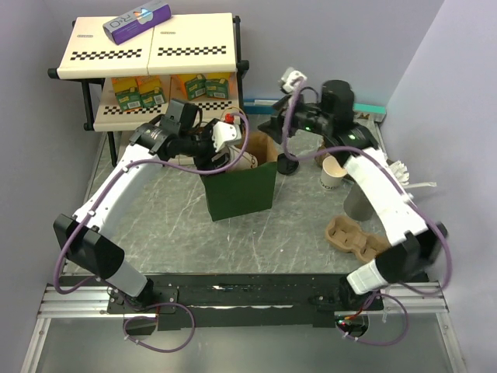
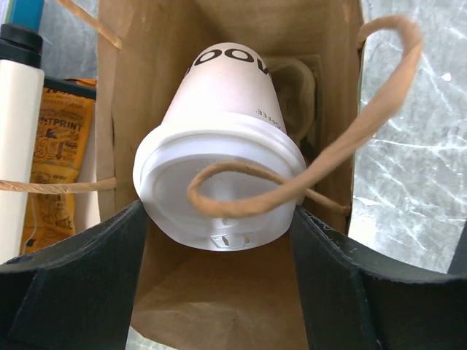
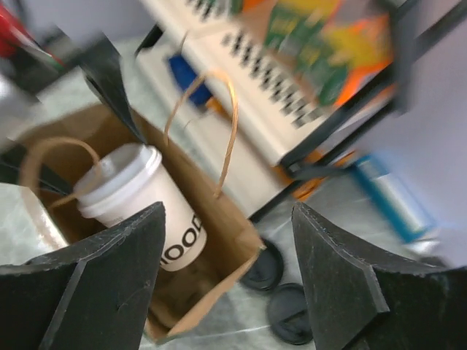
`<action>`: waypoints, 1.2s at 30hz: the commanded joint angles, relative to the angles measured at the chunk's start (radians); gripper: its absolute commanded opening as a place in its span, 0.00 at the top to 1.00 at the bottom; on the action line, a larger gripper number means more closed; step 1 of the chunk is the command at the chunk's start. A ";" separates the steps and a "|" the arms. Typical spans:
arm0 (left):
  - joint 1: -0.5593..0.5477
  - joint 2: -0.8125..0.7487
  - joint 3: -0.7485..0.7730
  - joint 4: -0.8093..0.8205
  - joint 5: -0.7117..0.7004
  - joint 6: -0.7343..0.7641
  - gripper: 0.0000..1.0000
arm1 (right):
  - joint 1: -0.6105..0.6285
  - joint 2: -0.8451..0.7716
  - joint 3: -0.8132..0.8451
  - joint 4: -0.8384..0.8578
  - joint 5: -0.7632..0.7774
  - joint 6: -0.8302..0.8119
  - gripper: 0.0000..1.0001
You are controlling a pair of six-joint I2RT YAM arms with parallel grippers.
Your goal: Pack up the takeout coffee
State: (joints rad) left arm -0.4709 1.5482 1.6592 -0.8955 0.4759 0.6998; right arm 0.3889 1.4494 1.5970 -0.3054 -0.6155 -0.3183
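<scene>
1. The lidded cup [image 2: 219,146] is inside the brown paper bag [image 2: 241,22], in the middle of the top view. It leans over, with its lid up and its bottom just inside the bag's mouth.
2. A bag handle [image 2: 357,135] loops across the lid.
3. The left gripper [image 2: 219,210] has its fingers apart, one on each side of the lid. I cannot tell if they touch it.
4. The right gripper [image 3: 228,208] is spread wide and holds nothing. The lidded cup is below it, toward the lower left of its view.
5. An open cup [image 1: 334,172] with no lid stands up straight on the table [image 1: 171,225], at the middle right of the top view.
6. I think the right arm is much nearer to the open cup. Because it stands tall, the fingers should come at its sides.
7. Two black lids [image 3: 263,270] lie just beside the bag.
</scene>
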 commanded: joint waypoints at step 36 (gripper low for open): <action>0.037 -0.059 0.030 0.052 0.030 -0.036 0.99 | 0.159 -0.009 -0.104 -0.233 -0.132 -0.192 0.28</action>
State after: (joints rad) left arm -0.4477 1.5043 1.6703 -0.8795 0.4999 0.6685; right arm 0.5472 1.4811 1.5433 -0.4801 -0.7601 -0.4545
